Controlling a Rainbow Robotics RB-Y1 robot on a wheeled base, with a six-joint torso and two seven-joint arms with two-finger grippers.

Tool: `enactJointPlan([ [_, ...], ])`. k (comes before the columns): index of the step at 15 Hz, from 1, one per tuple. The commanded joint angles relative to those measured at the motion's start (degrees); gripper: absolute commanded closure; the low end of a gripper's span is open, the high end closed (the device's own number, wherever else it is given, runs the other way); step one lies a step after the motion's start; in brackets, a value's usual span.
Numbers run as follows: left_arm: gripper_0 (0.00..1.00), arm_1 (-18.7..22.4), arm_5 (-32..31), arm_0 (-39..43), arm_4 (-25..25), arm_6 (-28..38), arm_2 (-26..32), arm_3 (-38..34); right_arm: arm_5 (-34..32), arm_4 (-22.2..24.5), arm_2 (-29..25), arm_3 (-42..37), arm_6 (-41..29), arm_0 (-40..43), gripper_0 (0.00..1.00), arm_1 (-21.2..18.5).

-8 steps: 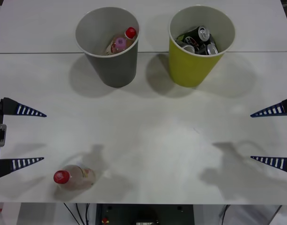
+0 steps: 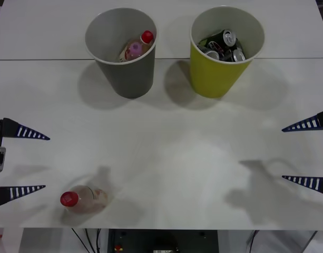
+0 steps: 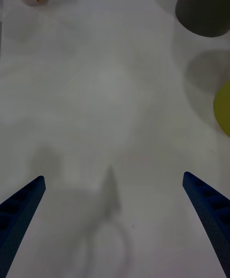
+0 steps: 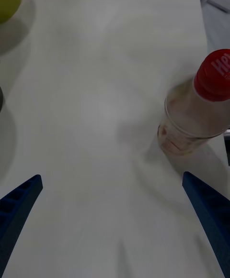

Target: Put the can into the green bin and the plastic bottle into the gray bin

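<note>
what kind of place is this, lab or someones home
Probably a lab or test bench: a plain white table carrying just a gray bin, a green bin and one plastic bottle, with cables hanging below its front edge.

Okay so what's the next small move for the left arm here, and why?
Probably ease the open left gripper toward the table's near edge and over the plastic bottle. The bottle stands on the table just off the gripper's near finger, not between the fingers, and it belongs in the gray bin. The right gripper waits open.
</note>
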Motion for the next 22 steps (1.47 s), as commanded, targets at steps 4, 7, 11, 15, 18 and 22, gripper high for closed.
enactJointPlan([
  [4, 0.0, 0.01, -0.02, 2.71, 6.68, -7.39, -0.7, 5.06, 0.0, 0.0, 0.0, 0.0, 0.0, 0.0, 0.0, 0.0],
  [7, 0.0, 0.01, -0.64, 2.71, 12.84, -14.86, -4.39, 10.51, 0.0, 0.0, 0.0, 0.0, 0.0, 0.0, 0.0, 0.0],
  [11, 0.0, 0.01, -1.78, 1.83, 19.52, -26.11, -10.89, 17.89, 0.0, 0.0, 0.0, 0.0, 0.0, 0.0, 0.0, 0.0],
  [15, 0.0, 0.01, -3.54, -1.95, 27.25, -35.16, -19.68, 26.59, 0.0, 0.0, 0.0, 0.0, 0.0, 0.0, 0.0, 0.0],
  [18, 0.0, 0.01, -8.9, -7.49, 34.81, -40.79, -28.29, 36.43, 0.0, 0.0, 0.0, 0.0, 0.0, 0.0, 0.0, 0.0],
  [22, 0.0, -0.08, -10.22, -13.64, 43.34, -46.24, -39.63, 43.38, 0.0, 0.0, 0.0, 0.0, 0.0, 0.0, 0.0, 0.0],
])
